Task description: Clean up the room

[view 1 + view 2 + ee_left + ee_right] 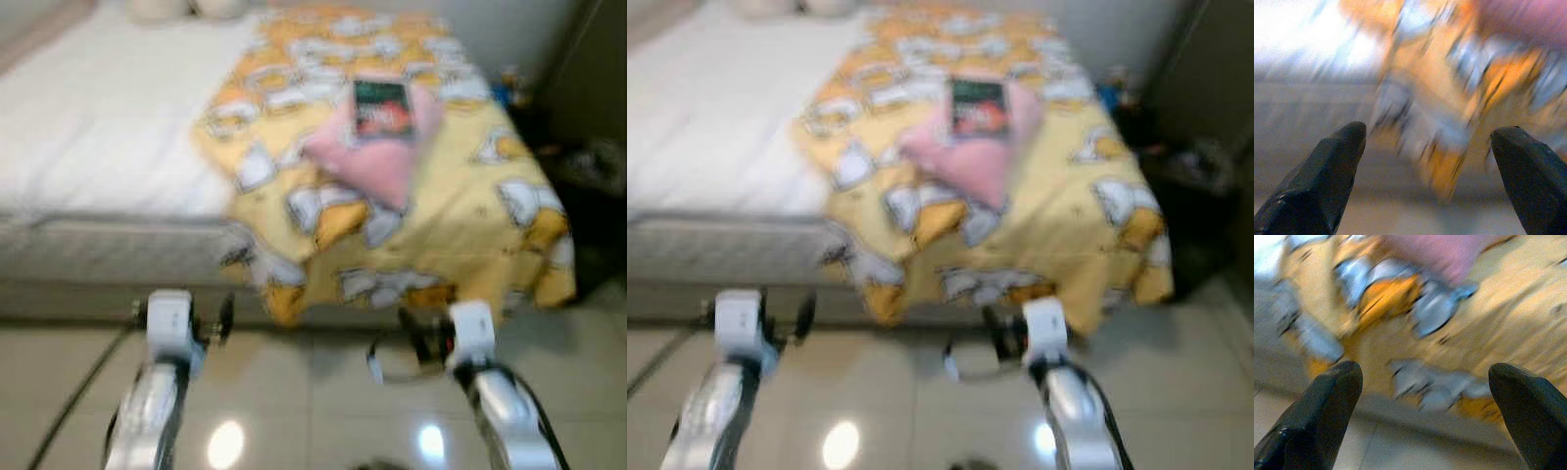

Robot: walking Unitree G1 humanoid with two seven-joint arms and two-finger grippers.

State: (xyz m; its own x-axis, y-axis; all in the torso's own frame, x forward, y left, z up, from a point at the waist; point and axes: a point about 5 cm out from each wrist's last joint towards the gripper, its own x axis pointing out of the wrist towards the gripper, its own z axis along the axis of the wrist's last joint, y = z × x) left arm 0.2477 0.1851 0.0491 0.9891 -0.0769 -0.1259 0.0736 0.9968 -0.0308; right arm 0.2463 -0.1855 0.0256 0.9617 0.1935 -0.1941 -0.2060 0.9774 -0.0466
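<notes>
Our left gripper (1430, 142) and right gripper (1425, 377) are wide open, empty. Beyond the fingers lies probably a book (382, 108) on the pink cloth (367, 157); we should approach squarely.

The right gripper (1425, 416) has its two black fingers (1327, 416) spread wide apart, pointing at a blurred yellow patterned blanket (1508, 308) hanging over the bed edge (1400, 409), with a pink cloth (1444, 254) lying on it above pale floor tiles (1400, 450).

A bed (88, 147) with a white sheet (98, 108) stands ahead of the tools, on a glossy tiled floor (313, 401). Dark clutter (598, 166) sits blurred beyond the right tool, beside the bed.
</notes>
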